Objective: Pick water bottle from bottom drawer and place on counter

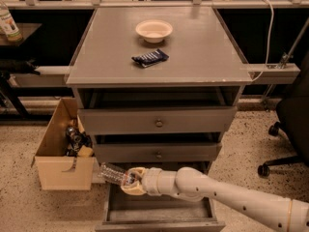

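Observation:
My gripper (129, 180) is shut on the water bottle (112, 173), a small clear crinkly bottle with a dark band near my fingers. It holds the bottle roughly level, above the left front of the open bottom drawer (159, 215) and just below the middle drawer's front. The bottle's free end points left toward the cardboard box. The counter (193, 57) is the flat grey cabinet top, well above the gripper. My white arm reaches in from the lower right.
On the counter sit a white bowl (153, 30) and a dark snack packet (150, 57). A cardboard box (60, 154) with items stands on the floor left of the cabinet. A green-labelled bottle (8, 20) stands far left. An office chair (292, 124) is at right.

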`<state>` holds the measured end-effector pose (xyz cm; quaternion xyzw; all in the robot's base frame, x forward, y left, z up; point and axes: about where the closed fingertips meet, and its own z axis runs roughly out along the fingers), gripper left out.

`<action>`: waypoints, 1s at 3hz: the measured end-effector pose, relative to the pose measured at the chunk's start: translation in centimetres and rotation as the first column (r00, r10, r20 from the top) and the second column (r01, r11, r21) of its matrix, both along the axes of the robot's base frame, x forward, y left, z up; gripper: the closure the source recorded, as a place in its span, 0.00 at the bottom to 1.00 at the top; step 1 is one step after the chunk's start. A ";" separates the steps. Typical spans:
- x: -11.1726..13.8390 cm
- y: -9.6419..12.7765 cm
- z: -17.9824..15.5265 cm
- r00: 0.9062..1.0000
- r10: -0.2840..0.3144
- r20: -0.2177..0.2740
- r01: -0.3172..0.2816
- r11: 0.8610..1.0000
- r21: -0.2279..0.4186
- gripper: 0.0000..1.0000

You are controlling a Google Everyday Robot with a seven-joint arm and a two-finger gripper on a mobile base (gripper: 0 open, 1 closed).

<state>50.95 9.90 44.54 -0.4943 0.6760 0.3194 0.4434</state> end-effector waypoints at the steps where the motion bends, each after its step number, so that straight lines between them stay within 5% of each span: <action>1: -0.2 -0.3 2.0 0.999 0.009 0.034 -0.008 1.000 -0.022 1.00; 2: -0.8 -1.8 7.8 0.991 0.006 0.137 0.003 0.998 -0.059 1.00; 3: -0.7 -4.7 14.6 0.969 -0.017 0.245 0.041 0.995 -0.093 1.00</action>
